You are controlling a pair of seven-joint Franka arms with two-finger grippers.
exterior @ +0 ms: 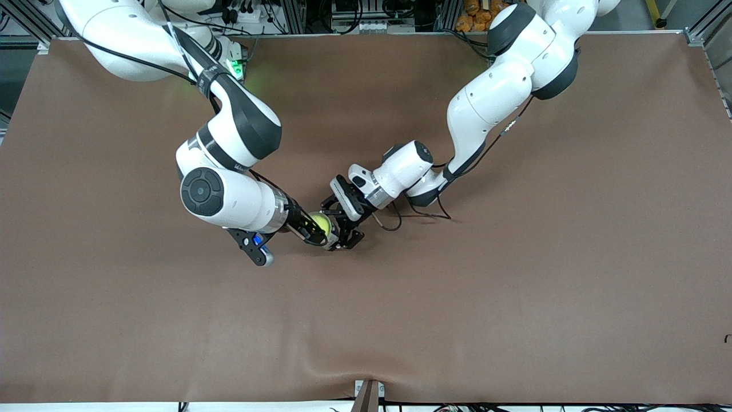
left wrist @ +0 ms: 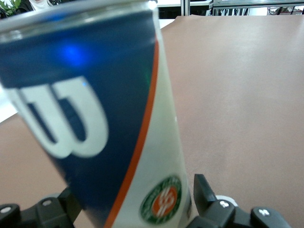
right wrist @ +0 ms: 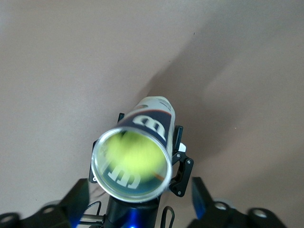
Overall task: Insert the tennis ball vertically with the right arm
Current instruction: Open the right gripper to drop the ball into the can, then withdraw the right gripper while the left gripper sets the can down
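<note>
**Operator:** Two arms meet mid-counter. What do you read on the tube?

**Legend:** You see the tennis ball can (left wrist: 102, 123) upright, filling the left wrist view. Its label is dark blue with a large white "W" logo, an orange stripe along the edge of the blue, and a white panel beside it. Low on the white panel sits a round green-and-orange emblem; its lettering is too blurred to read.

**Operator:** Who holds the can?

**Legend:** Neither gripper does. The left gripper's fingers (left wrist: 205, 192) stand wide apart on either side of the can near its base, not clamping it as it stands upright on the brown counter (exterior: 514, 286).

**Operator:** And the ball?

**Legend:** Look down the right wrist view: the tennis ball (right wrist: 133, 159), yellow-green, sits inside the can's open metal rim. In the front view the tennis ball (exterior: 320, 222) shows at the can's mouth, directly under the right arm's hand.

**Operator:** State of the right hand?

**Legend:** The right gripper (right wrist: 137, 209) is over the can's mouth. Its fingers (right wrist: 202, 199) are spread apart, one on each side of the rim, touching neither ball nor can.
</note>
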